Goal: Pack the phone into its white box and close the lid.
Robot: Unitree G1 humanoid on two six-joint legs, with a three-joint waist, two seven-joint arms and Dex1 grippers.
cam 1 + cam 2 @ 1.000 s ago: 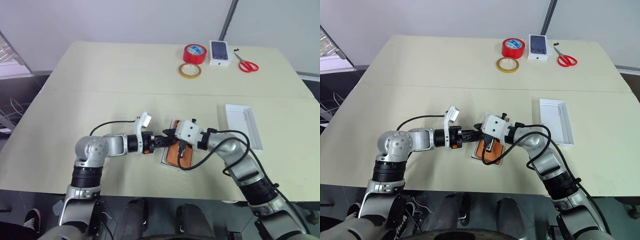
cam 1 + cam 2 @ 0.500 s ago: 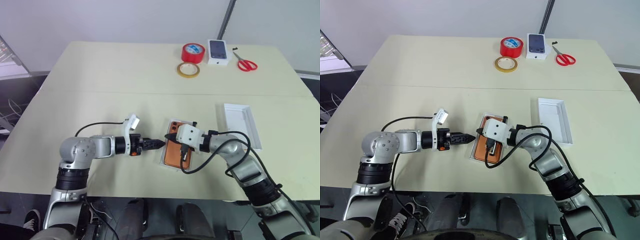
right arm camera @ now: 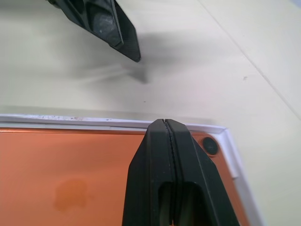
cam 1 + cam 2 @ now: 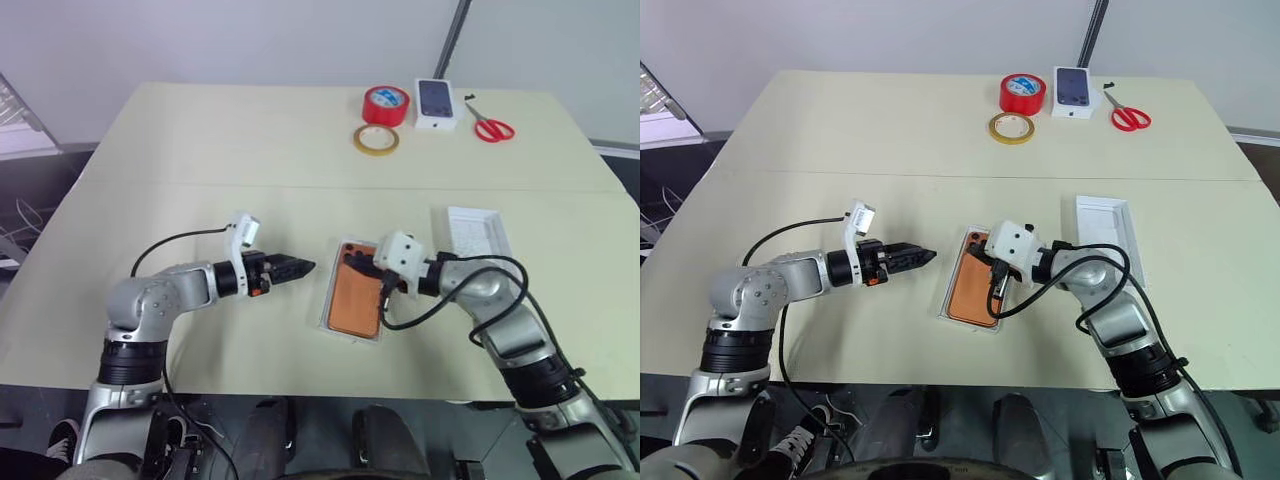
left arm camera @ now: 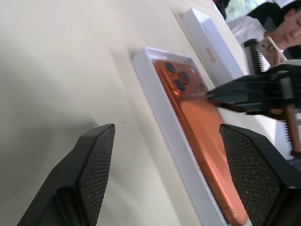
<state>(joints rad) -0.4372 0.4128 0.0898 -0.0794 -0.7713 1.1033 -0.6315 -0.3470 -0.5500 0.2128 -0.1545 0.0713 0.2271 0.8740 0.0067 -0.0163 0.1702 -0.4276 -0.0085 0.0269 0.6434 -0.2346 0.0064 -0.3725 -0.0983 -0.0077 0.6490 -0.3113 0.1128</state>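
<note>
The orange phone [image 4: 355, 300] lies back up in the white box [image 5: 151, 92], camera lenses at the far end, near the table's front middle. My left gripper [image 4: 297, 267] hangs open to the left of the box, apart from it, pointing at it. In the left wrist view its two pads [image 5: 96, 165] stand wide with nothing between them. My right gripper [image 3: 164, 122] is shut on nothing, its tip over the phone's camera end by the box rim. The lid [image 4: 1102, 222] lies open side up to the right, partly behind my right arm.
At the table's far edge sit a red tape roll [image 4: 388, 103], a yellow tape ring [image 4: 378, 140], a small white box with a phone picture [image 4: 438, 103] and red scissors [image 4: 494, 129]. A person [image 5: 282, 26] shows beyond the table in the left wrist view.
My left gripper has drawn back to the left, away from the box. My right gripper has shifted a little to the right, its tip still over the phone's camera end.
</note>
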